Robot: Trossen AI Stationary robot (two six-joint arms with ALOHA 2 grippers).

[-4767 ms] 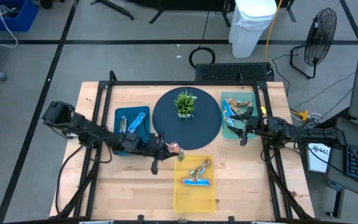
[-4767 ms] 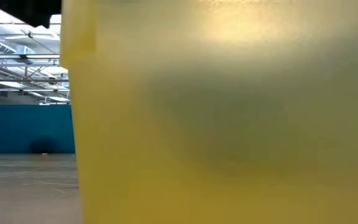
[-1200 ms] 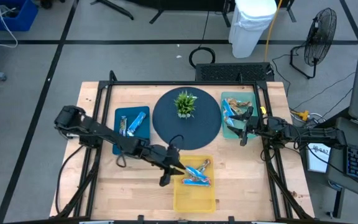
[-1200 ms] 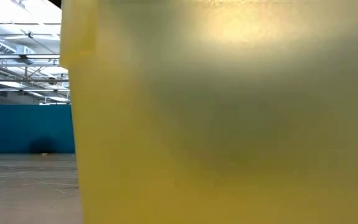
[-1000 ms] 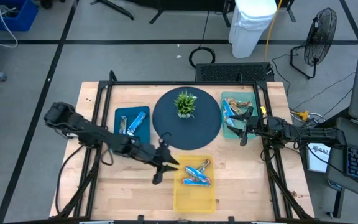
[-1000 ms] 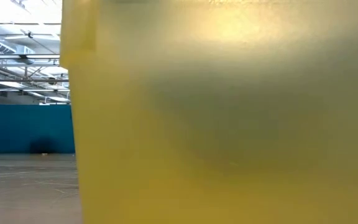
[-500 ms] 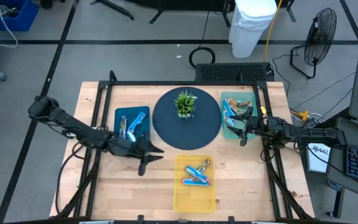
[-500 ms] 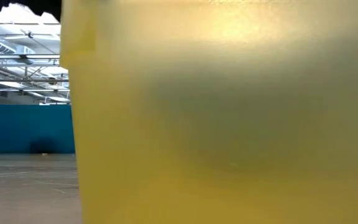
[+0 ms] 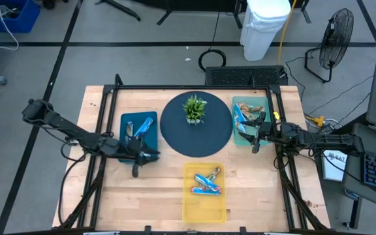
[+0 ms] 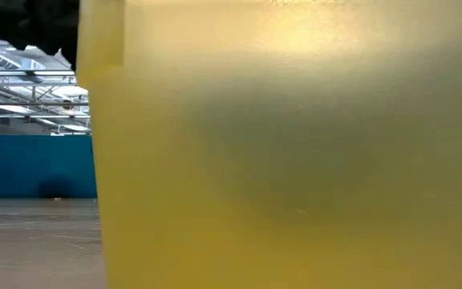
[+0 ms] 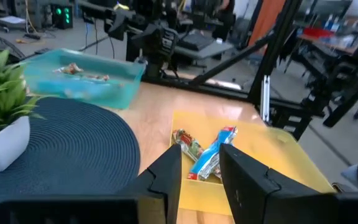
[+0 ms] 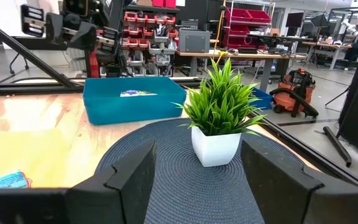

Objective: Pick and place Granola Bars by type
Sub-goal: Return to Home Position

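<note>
The tabletop [image 9: 109, 196] carries a round dark mat [image 9: 175, 134] with a potted plant [image 9: 194, 108], flanked by a blue bin [image 9: 126, 119], a teal bin [image 9: 235, 137] and a yellow bin [image 9: 204, 205]. Granola bars [image 9: 207, 182] lie in all three, two or three in the yellow one, so sorting looks partly done; which bin is source or target I cannot judge. The left tool [image 9: 138, 164] hovers just beside the blue bin, fingers parted and empty. The right tool [image 9: 258, 136] waits over the teal bin, fingers spread wide, empty. The low view is blocked by the yellow bin's wall; wrapper types are hard to read
</note>
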